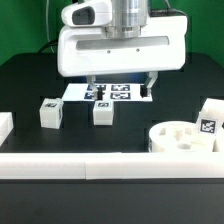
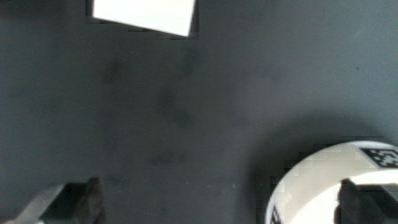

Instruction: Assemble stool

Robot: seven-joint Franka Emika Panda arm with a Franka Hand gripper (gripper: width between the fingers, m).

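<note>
Clearly, your stool looks barely begun: no leg is joined to the seat, so every fitting seems still to be done. Your gripper (image 1: pixel 122 90) hangs with fingers spread wide, pinching nothing, above the marker board (image 1: pixel 110 93). Just in front stands one leg (image 1: pixel 101 113), with a second leg (image 1: pixel 50 113) toward the exterior view's left. The round seat (image 1: pixel 178 138) and third leg (image 1: pixel 210 120) sit at that view's right.

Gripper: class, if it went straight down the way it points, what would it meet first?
The gripper would probably meet the bare black table first; a white tagged part beside one finger might be clipped.
</note>
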